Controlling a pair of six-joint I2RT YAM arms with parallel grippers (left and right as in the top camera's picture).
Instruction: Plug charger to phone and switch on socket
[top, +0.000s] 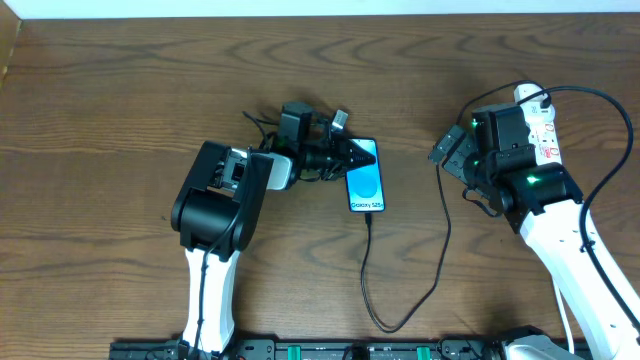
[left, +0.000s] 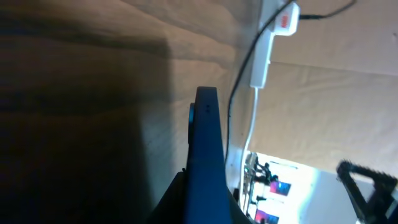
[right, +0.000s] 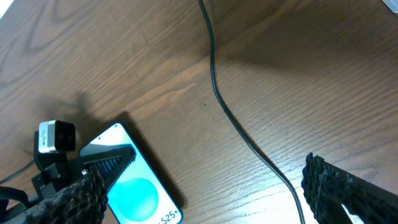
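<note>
The phone (top: 366, 180) is held just above the table with its teal screen up and its white text strip at the near end. My left gripper (top: 348, 155) is shut on its far end. In the left wrist view the phone (left: 206, 155) shows edge-on between the jaws. The charger's thin black cable (top: 440, 255) runs from the phone's near end in a loop back to the white socket (top: 545, 125) at the right. My right gripper (top: 450, 152) is open and empty between phone and socket. In the right wrist view (right: 208, 199) it hovers over the cable (right: 249, 144), beside the phone (right: 140, 193).
The socket also shows in the left wrist view (left: 264, 56) with a red switch mark, far beyond the phone. My right arm's body covers much of the socket in the overhead view. The table's near edge carries a black rail (top: 330, 350).
</note>
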